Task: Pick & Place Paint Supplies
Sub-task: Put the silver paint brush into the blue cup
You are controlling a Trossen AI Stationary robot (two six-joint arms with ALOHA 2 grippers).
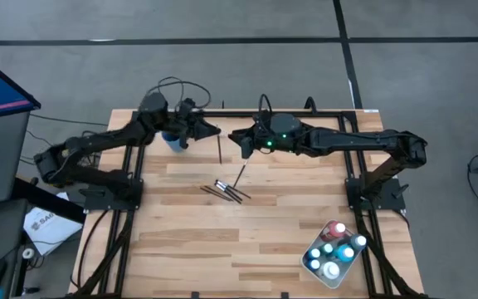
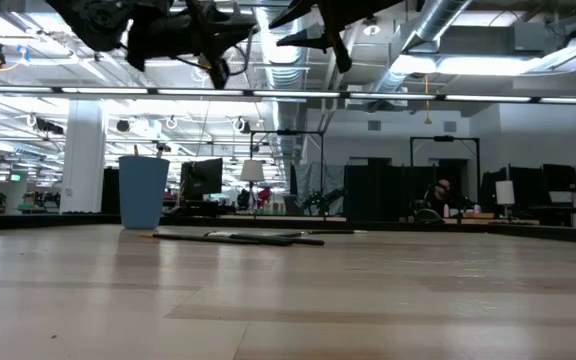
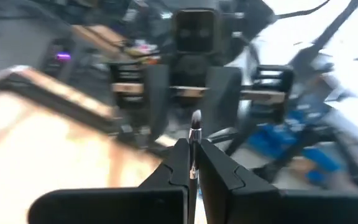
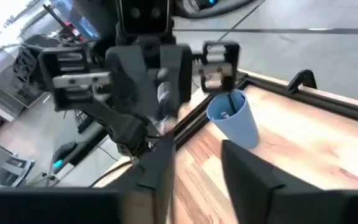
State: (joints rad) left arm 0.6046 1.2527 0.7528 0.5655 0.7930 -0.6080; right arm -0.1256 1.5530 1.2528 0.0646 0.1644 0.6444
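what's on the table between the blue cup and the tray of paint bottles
In the high view, a cluster of paintbrushes lies between the blue cup and tray.

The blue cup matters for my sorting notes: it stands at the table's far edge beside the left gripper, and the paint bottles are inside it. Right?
Not quite. The blue cup does stand at the table's far edge beside the left gripper, but the paint bottles are not inside it. The high view shows them in the white tray at the table's near right corner.
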